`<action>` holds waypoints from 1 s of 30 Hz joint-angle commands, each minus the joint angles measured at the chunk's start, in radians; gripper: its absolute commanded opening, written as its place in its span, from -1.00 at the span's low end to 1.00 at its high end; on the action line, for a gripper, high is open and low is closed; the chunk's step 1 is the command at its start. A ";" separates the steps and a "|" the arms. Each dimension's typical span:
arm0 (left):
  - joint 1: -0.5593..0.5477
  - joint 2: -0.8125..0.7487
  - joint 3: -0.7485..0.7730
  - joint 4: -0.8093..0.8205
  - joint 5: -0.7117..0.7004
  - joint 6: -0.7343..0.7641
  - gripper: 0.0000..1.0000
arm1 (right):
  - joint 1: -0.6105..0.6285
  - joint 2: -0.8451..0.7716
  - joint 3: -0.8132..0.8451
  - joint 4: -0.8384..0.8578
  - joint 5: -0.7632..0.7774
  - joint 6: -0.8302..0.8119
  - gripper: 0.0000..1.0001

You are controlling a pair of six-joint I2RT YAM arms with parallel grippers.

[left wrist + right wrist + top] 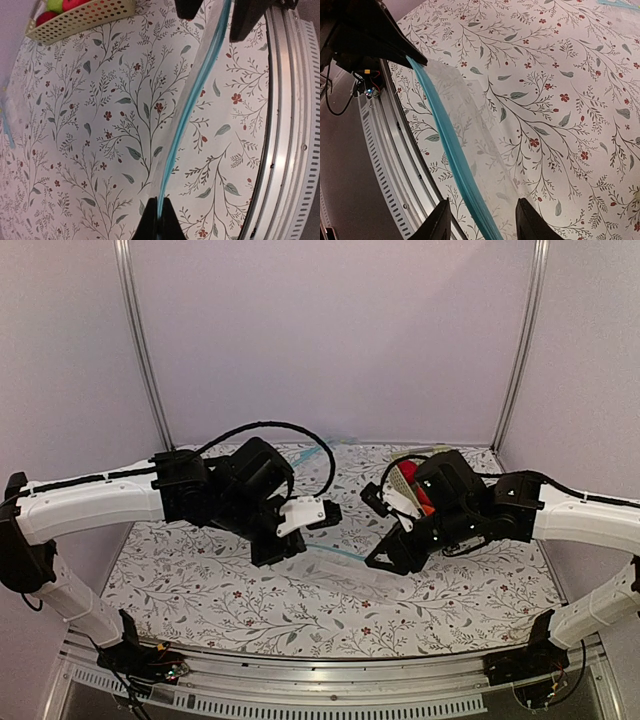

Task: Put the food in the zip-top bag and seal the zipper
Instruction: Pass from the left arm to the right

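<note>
The clear zip-top bag hangs from my left gripper over the floral cloth, and the pattern shows through it. Its light blue zipper runs from one gripper to the other. My left gripper is shut on one end of the zipper. My right gripper is open, its fingers standing on either side of the zipper without touching it. Red food lies in a perforated cream basket; in the top view the basket is behind my right gripper.
A bright green piece shares the basket with the red ones. The metal rail at the table's near edge runs close beside the bag. Another blue strip lies at the far side of the cloth.
</note>
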 commanded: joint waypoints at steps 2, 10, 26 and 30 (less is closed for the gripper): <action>-0.017 -0.015 -0.007 0.010 0.008 0.015 -1.00 | 0.008 0.008 0.008 0.005 0.059 -0.023 -0.13; -0.024 -0.018 -0.007 0.006 0.003 0.019 -1.00 | 0.004 0.017 0.028 0.008 0.056 -0.018 -0.15; -0.030 -0.020 -0.006 -0.005 -0.012 0.019 -1.00 | -0.016 0.045 0.029 0.016 0.021 -0.032 -0.19; -0.030 -0.017 -0.006 -0.006 -0.012 0.021 -1.00 | -0.016 0.050 0.021 0.020 0.015 -0.036 -0.21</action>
